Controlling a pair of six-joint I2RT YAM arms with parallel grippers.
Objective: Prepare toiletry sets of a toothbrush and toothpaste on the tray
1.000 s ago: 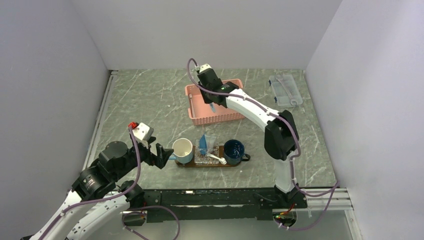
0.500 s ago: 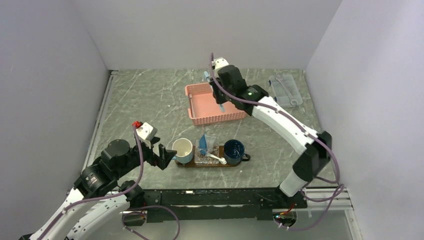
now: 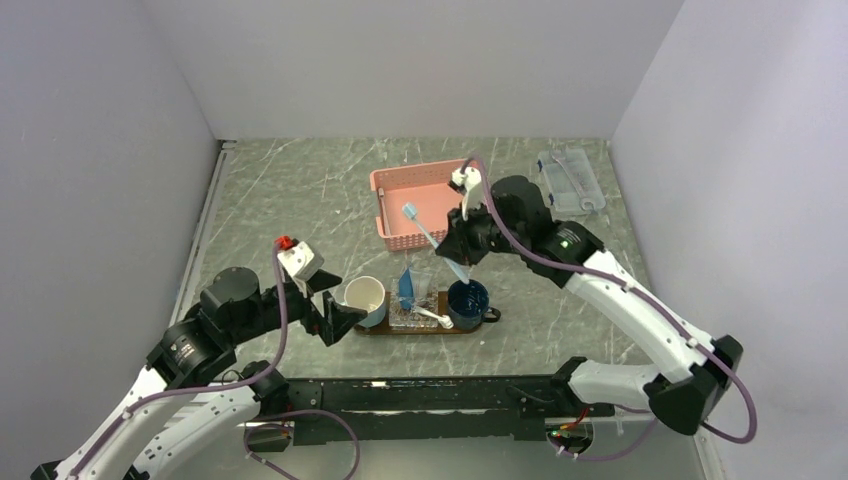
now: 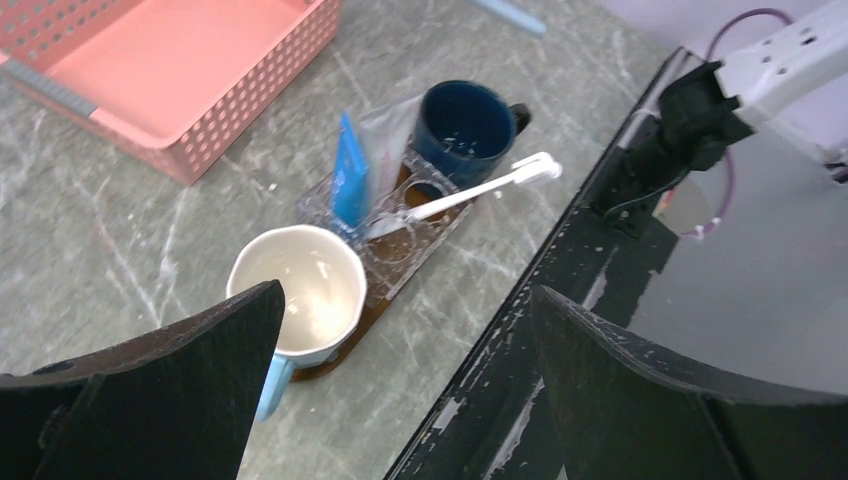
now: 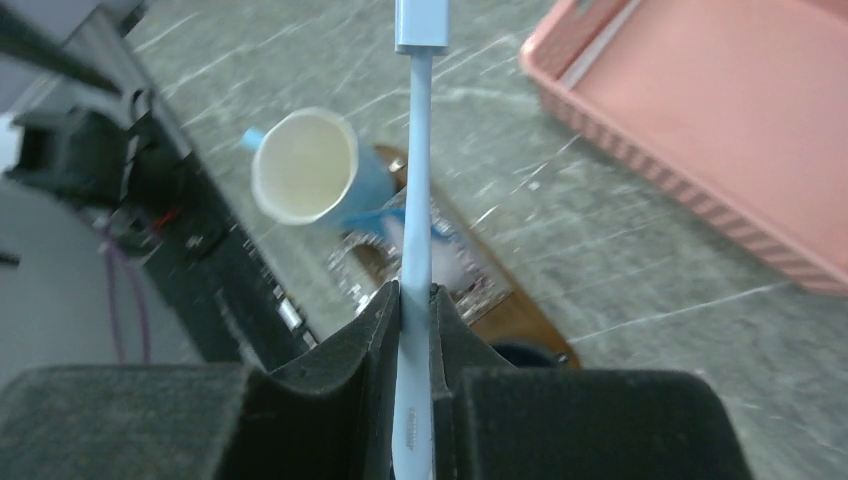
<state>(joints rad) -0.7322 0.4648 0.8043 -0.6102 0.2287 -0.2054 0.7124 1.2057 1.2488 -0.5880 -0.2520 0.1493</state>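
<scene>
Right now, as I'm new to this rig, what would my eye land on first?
First the right gripper, shut on a light blue toothbrush held tilted above the dark blue mug at the right end of the tray. Then the left gripper, wide open beside the white mug at its left end, with the pink basket behind.

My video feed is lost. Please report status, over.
Left gripper open, beside white mug. Right gripper shut on blue toothbrush, over tray. White toothbrush lies beside dark mug.
</scene>
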